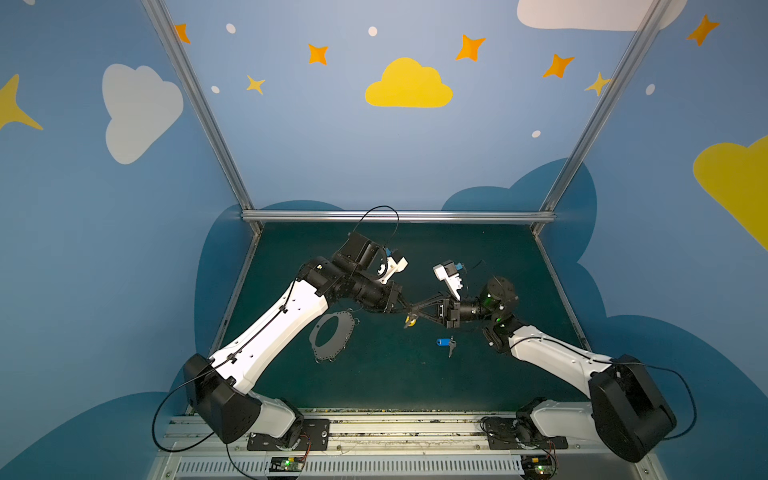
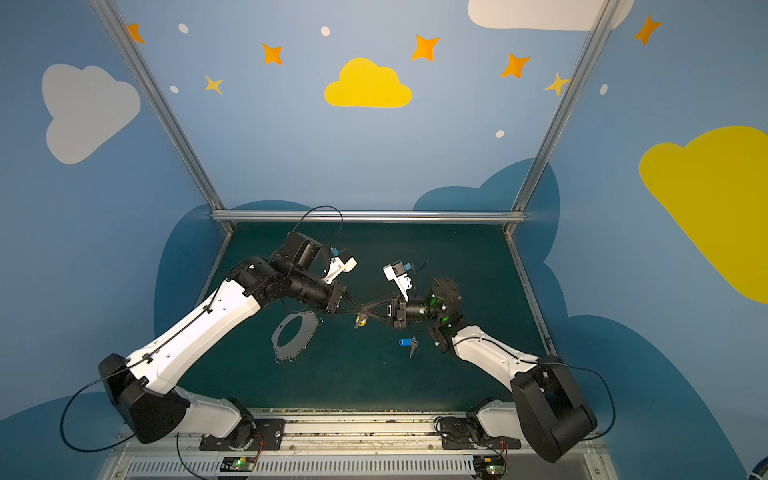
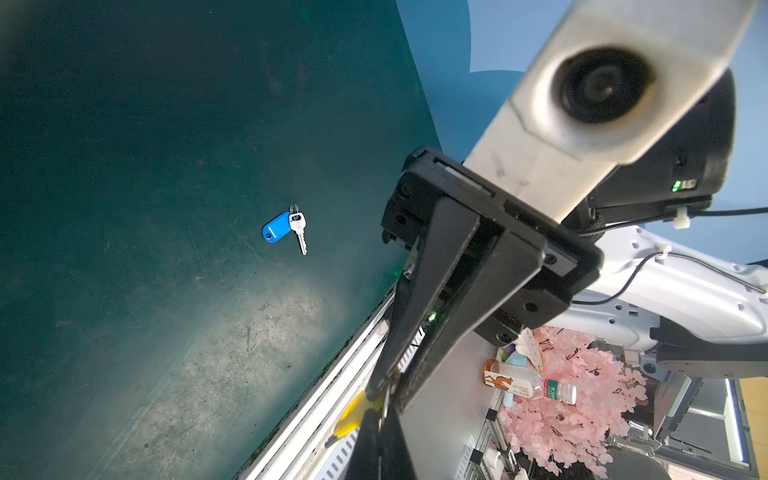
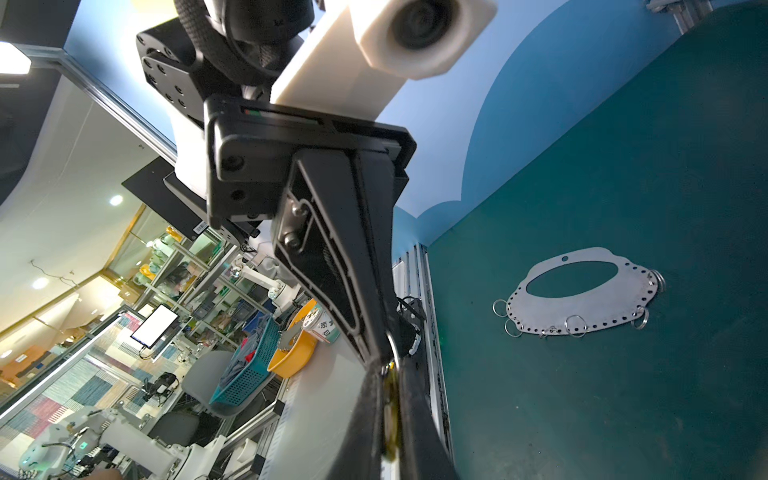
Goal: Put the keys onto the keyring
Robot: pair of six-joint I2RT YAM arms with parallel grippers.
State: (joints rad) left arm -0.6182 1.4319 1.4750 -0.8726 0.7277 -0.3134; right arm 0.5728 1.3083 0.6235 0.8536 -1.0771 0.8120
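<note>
Table (image 1: 395,382): dark green mat; the loose task things lie on it in the lower middle of both top views.
Blue-tagged key (image 1: 445,343): flat on the mat, just right of centre, untouched and well apart from both arms' tips.
Keyring (image 4: 582,309): the grey plate lies flat, left of centre in both top views. Its oval hole is clear and small wire rings sit along its edge. Nothing is hung on those rings that I can make out.
Yellow-tagged key (image 1: 411,321): lifted off the mat at mid-frame, hanging just below where the two arms' tips meet.
Left gripper (image 1: 406,309): jaws pressed together on the yellow-tagged key's bunch; which part they pinch is too small to tell.
Right gripper (image 1: 416,311): jaws closed to a sliver. The right wrist view shows yellow between them, so they pinch the tag.
Step in hand: judged a mid-air regrasp of the first key, with both arms on it and none yet fitted.
Next move: probably one arm lets go, then the key goes to the plate at left. A small wire ring must be held steady and threaded, which needs fine alignment.
</note>
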